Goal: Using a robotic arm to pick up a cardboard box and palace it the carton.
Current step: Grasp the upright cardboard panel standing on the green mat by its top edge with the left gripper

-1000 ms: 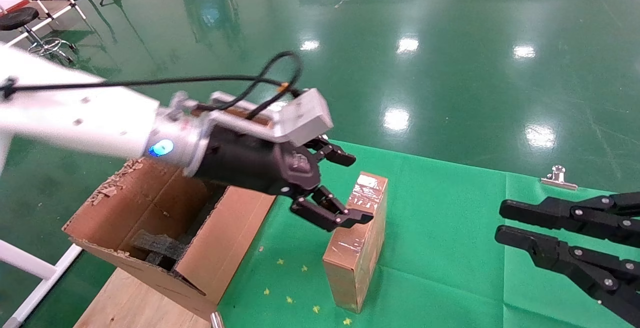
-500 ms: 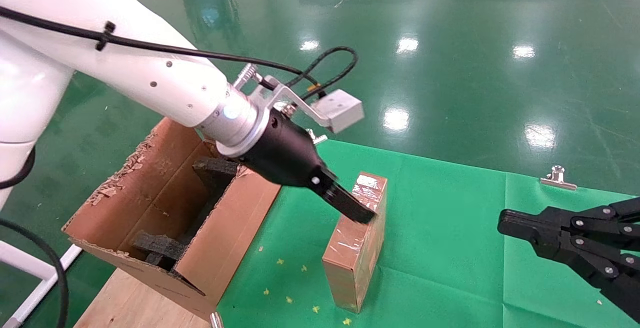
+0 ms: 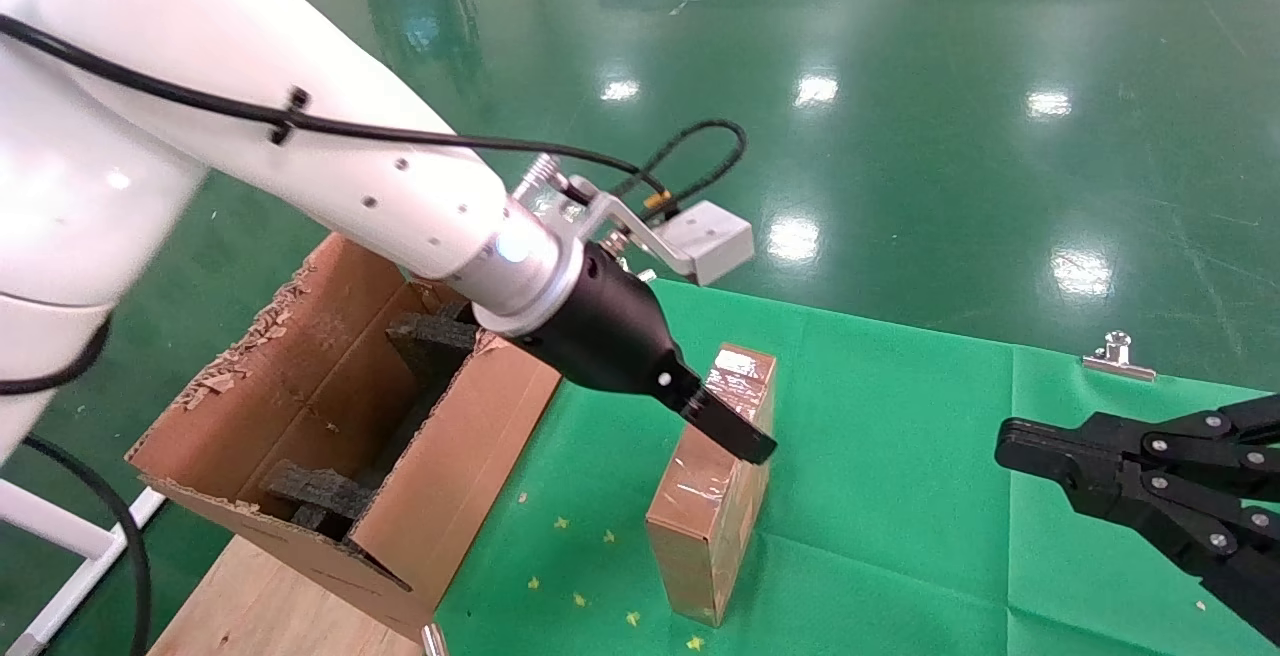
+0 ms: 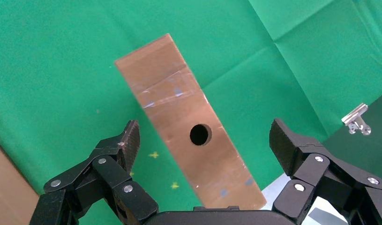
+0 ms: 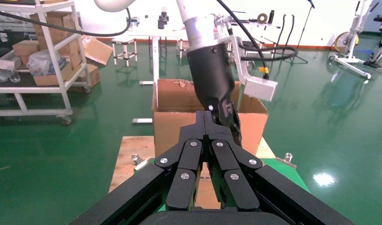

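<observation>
I have the robotic arm (image 3: pixel 330 186) poised with the left gripper (image 4: pixel 205 140) jaws spread wide astride the cardboard box (image 3: pixel 715 496), standing on edge at frame centre beside the carton (image 3: pixel 300 416), while the right gripper (image 3: pixel 1010 433), closed, idles lower right.

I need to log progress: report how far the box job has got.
Done: left gripper is lined up over the box, fingers open on either side of it. In hand: closing in to grasp; no contact visible. Left: grip, lift, place in the carton. Right gripper sits shut, off to the side.
</observation>
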